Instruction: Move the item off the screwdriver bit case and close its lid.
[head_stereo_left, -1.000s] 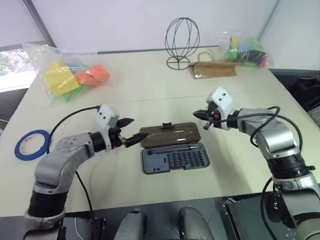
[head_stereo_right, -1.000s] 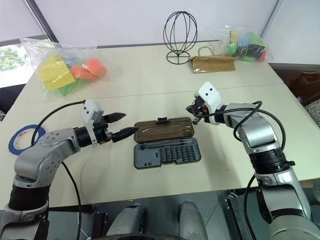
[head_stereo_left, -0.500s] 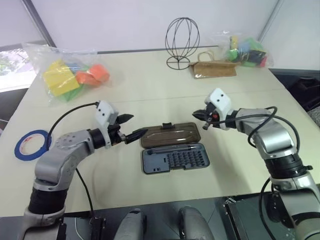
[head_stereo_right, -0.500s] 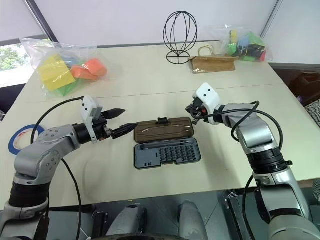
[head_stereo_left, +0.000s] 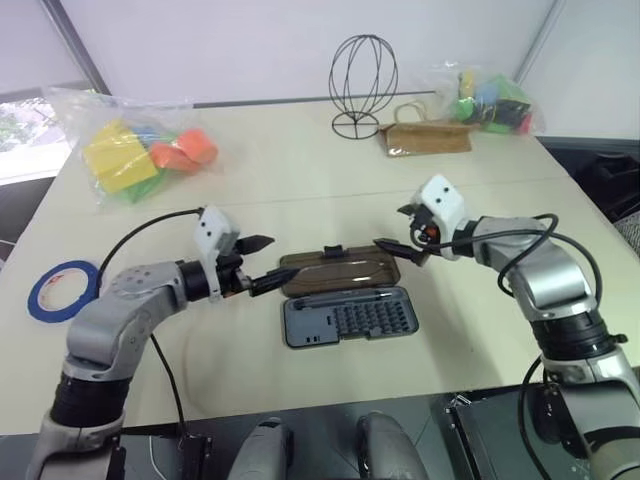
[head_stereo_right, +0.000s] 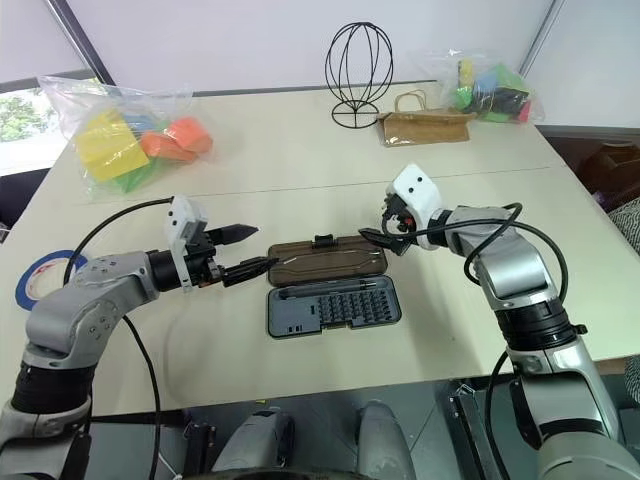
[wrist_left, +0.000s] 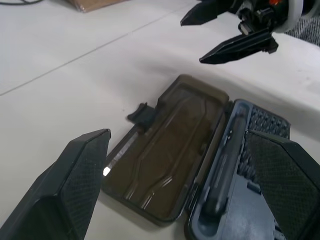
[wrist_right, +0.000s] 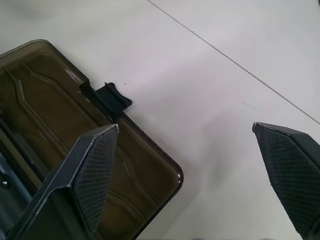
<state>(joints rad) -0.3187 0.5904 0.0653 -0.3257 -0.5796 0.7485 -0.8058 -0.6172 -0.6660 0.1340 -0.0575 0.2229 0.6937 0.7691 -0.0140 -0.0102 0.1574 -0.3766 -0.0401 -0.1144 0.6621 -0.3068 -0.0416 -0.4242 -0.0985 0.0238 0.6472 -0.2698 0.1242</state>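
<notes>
The screwdriver bit case (head_stereo_left: 350, 316) lies open in the middle of the table, its dark grey tray of bits nearest me. Its brown translucent lid (head_stereo_left: 340, 270) lies flat behind the tray, and the black latch tab (wrist_right: 111, 97) sits on the lid's far edge. Nothing rests on the lid; a dark screwdriver lies lengthwise in the tray. My left gripper (head_stereo_left: 268, 265) is open and empty, just off the lid's left end. My right gripper (head_stereo_left: 392, 228) is open and empty too, above the lid's right far corner. Both sets of fingers hang above the table, apart from the case.
A blue tape roll (head_stereo_left: 62, 288) lies at the left edge. A bag of coloured blocks (head_stereo_left: 140, 150) sits at the back left and another (head_stereo_left: 490, 100) at the back right. A black wire stand (head_stereo_left: 363, 85) and a brown paper bag (head_stereo_left: 428, 138) stand at the back.
My right gripper has gone from shut to open, staying in place. The left gripper stays open beside the lid's left end. The case has not moved.
</notes>
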